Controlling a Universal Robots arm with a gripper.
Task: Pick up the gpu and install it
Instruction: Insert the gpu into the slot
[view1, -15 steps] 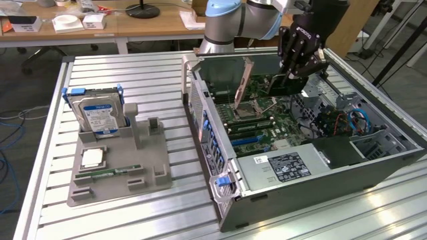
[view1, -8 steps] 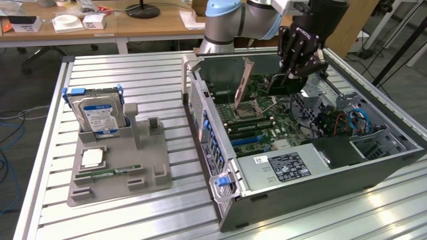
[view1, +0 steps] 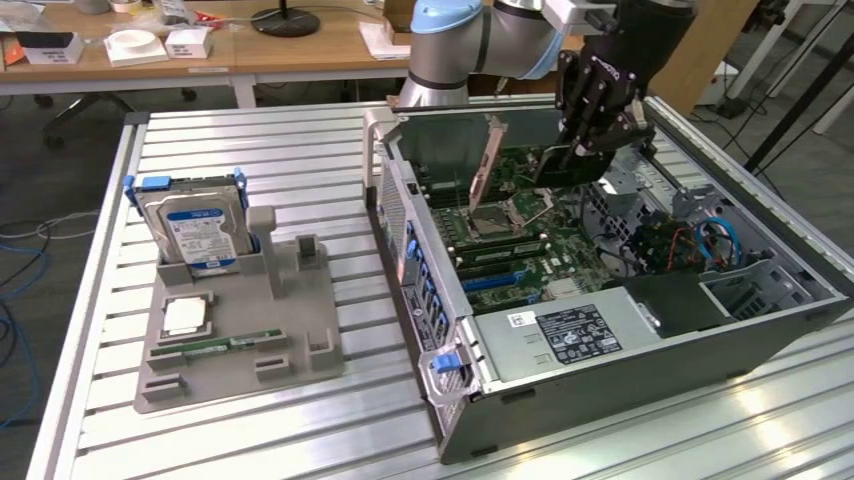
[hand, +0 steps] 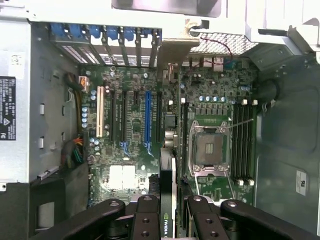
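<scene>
My gripper (view1: 582, 158) hangs inside the open computer case (view1: 441, 400), shut on the gpu (view1: 527, 165). The gpu is a slim dark card held on edge above the motherboard, clear of it. Its metal bracket (view1: 487, 160) points toward the case's rear wall. In the wrist view the gpu (hand: 168, 170) runs edge-on from between my black fingers (hand: 145, 220), with my gripper (hand: 167, 222) around it, up to the tan bracket (hand: 175, 50) at the rear slot openings. It hovers over the expansion slots, beside a blue slot (hand: 147, 115) and the CPU socket (hand: 207, 147).
A grey fixture tray (view1: 300, 350) at the exterior view's left carries an upright hard drive (view1: 200, 228), a CPU chip (view1: 184, 315) and a green memory stick (view1: 214, 347). The power supply (view1: 567, 332) fills the case's near end. Drive cage and cables (view1: 714, 235) sit at the right.
</scene>
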